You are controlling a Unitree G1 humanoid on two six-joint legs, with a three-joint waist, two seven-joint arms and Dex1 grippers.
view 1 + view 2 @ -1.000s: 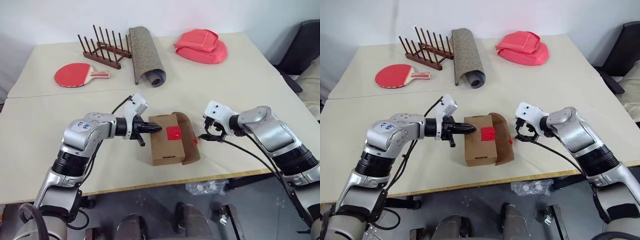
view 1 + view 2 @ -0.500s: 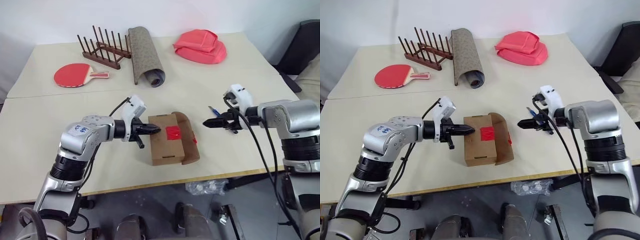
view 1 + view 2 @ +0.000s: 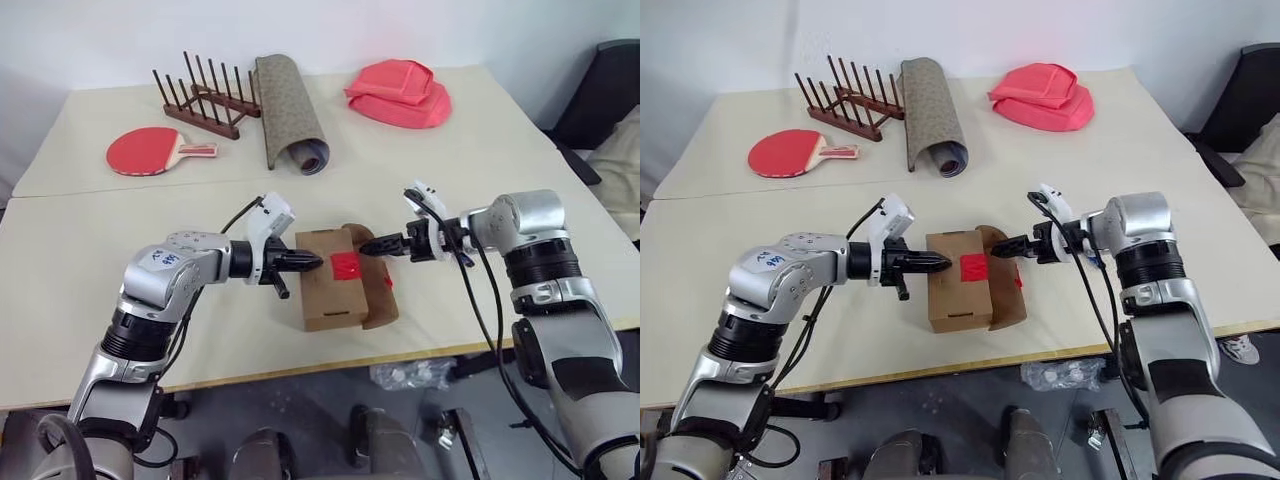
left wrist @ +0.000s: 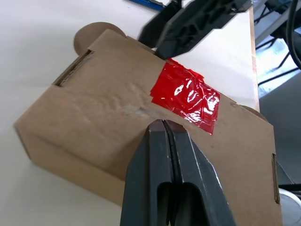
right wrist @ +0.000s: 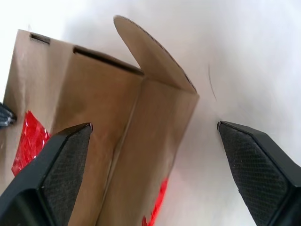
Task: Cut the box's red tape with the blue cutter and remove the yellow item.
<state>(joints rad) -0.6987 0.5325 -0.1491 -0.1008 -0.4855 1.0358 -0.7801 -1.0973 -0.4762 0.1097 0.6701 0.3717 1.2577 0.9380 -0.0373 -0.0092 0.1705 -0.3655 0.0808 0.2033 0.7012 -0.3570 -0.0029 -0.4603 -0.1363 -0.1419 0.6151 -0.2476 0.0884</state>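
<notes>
Box (image 3: pixel 333 290) contents hidden; closed left gripper (image 3: pixel 310 261) presses it, right gripper (image 3: pixel 372 246) spread wide

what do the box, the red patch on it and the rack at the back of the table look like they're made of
The box: brown corrugated cardboard, matte; fluting shows along a cut slot edge.
The red tape: probably thin plastic film, glossy; it wrinkles and catches bright highlights.
The rack: seemingly dark-stained wood, with a row of upright pegs on a base; its finish is hard to judge from here.
</notes>
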